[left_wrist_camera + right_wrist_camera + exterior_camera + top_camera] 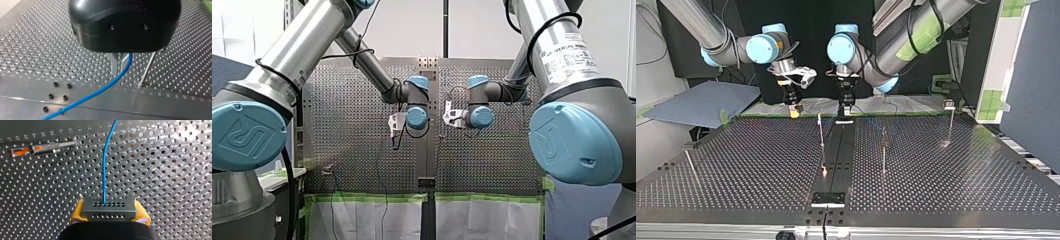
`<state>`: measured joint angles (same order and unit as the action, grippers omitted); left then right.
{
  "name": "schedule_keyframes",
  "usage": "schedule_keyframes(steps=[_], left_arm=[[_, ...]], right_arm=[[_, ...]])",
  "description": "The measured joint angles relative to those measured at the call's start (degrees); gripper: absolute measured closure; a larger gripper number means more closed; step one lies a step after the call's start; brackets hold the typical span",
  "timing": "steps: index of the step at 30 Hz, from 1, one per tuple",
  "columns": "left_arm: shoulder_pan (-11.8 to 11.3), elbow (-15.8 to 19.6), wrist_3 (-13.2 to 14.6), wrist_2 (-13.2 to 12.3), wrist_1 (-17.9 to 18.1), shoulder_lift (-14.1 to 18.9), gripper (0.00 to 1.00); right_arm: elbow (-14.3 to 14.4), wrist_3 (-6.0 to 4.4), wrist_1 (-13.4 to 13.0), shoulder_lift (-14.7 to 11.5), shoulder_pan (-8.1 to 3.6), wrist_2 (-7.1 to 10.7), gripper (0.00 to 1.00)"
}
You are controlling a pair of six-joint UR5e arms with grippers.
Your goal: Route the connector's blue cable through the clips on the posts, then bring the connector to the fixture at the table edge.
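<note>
The perforated bench (761, 165) fills the lower half of the top view. At the upper middle, along the bench's far edge, the robot's two arms hang side by side.

The right gripper (795, 112) is clamped with its yellow pads on the dark connector (108, 207), low in the middle of the right wrist view. The blue cable (104, 170) leaves the connector's face and runs straight up that frame. The left gripper (845, 111) hangs over the same cable, just beside a thin post (147, 71). Whether it grips the cable cannot be told.

The step in hand looks like the first threading. It calls for light tension on the cable between the grippers, seating it squarely at the post's top rather than dragging it sideways, and no twist on the connector.

No container shows. The dark fixture (828, 199), at the lower middle edge, appears to hold no connector yet.
</note>
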<state>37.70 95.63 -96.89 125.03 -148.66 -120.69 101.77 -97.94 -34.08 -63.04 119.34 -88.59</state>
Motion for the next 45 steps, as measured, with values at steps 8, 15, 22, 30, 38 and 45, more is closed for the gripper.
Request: schedule_keyframes(steps=[8,15,22,30,38,45], left_arm=[[1.02,0.32,-0.04,0.41,0.41,-1.59,1.00],[1.81,1.43,-0.10,0.93,1.17,-1.74,1.00],[2.59,2.58,-0.05,0.79,2.61,-1.77,1.00],[2.83,2.63,0.21,0.48,3.38,-3.25,1.00],[2.99,2.55,0.12,0.07,4.71,-4.26,1.00],[3.01,2.44,0.16,0.15,5.17,-4.31,1.00]], right_arm=[[2.29,0.01,-1.19,-0.48,-0.38,-0.27,1.00],[4.68,-0.12,-2.38,-1.25,-1.05,-0.49,1.00],[6.33,0.05,-3.15,-1.34,-1.56,-0.45,1.00],[9.23,-0.03,-5.46,-1.32,-2.14,-0.25,1.00],[10.81,0.18,-8.93,-1.27,-3.04,-0.25,1.00],[11.34,0.20,-9.73,-1.16,-3.81,-0.40,1.00]])
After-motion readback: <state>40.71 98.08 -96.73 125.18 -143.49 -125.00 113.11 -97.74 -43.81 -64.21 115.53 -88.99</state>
